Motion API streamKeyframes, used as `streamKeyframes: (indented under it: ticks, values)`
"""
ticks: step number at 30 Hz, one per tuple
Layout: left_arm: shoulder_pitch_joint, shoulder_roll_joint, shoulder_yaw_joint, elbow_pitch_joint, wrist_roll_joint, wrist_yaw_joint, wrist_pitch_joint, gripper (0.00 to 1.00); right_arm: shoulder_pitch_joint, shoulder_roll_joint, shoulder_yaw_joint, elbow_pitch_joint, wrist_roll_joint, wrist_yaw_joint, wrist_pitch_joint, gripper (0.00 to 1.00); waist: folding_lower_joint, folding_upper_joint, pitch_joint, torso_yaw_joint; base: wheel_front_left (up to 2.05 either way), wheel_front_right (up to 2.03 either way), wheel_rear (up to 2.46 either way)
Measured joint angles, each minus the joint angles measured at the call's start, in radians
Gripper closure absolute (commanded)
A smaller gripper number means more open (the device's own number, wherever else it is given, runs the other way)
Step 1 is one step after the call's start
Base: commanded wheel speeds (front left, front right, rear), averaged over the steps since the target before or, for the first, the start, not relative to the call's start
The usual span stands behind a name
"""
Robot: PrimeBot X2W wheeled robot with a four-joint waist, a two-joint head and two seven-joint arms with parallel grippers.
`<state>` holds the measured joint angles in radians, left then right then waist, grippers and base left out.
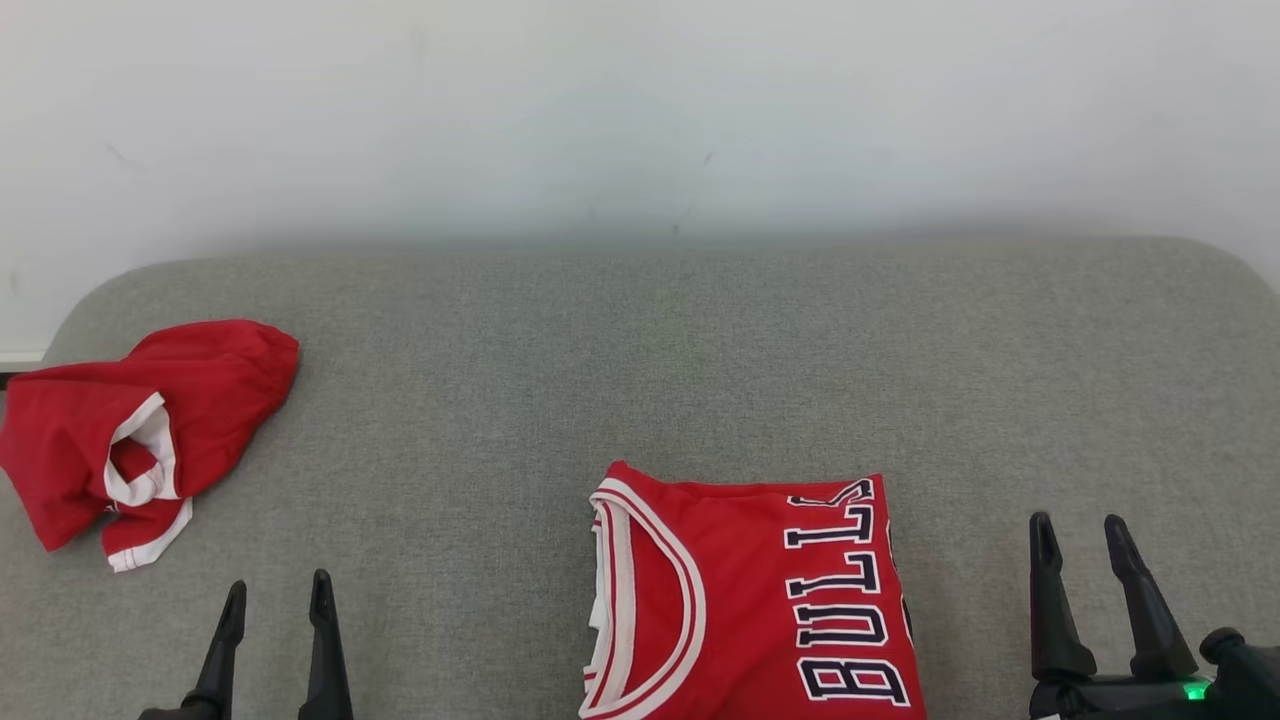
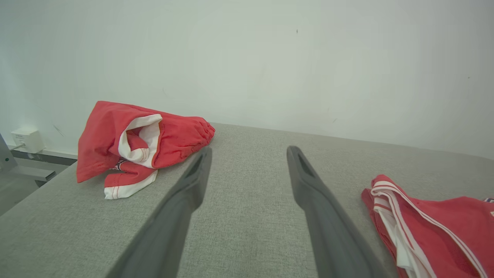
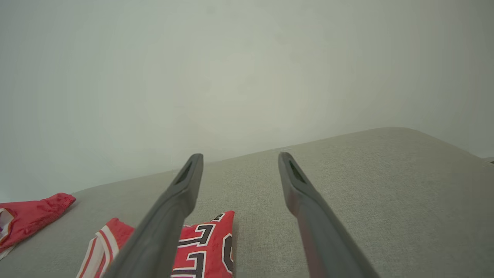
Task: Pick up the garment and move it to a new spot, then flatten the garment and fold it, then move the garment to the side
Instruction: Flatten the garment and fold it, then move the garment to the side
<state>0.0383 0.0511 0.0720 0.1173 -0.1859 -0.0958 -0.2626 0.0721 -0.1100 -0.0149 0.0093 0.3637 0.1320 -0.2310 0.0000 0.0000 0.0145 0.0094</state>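
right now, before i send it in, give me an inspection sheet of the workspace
surface: grey fabric cushion, flat
job's things: red BULLS jersey folded at front centre; crumpled red-and-white garment at the left edge
clutter: nothing seen
grippers: left tool open, empty; right tool open, empty; both apart from the garments
cables: corded white wall box beyond the cushion's left end
surroundings: pale wall behind

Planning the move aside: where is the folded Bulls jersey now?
The folded jersey lies on the grey cushion at the head view's bottom centre, between the left gripper and right gripper; the crumpled red garment sits far left.
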Motion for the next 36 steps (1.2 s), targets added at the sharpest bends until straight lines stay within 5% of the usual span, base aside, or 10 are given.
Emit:
streamKeyframes:
  ticks: [36]
  values:
    - [0.026, 0.001, -0.049, 0.025, 0.037, -0.025, 0.0, 0.0, 0.011, 0.006, 0.021, 0.147, -0.076, 0.0, -0.026, 0.0, 0.0, 0.0, -0.04, 0.027, 0.0, 0.0, 0.0]
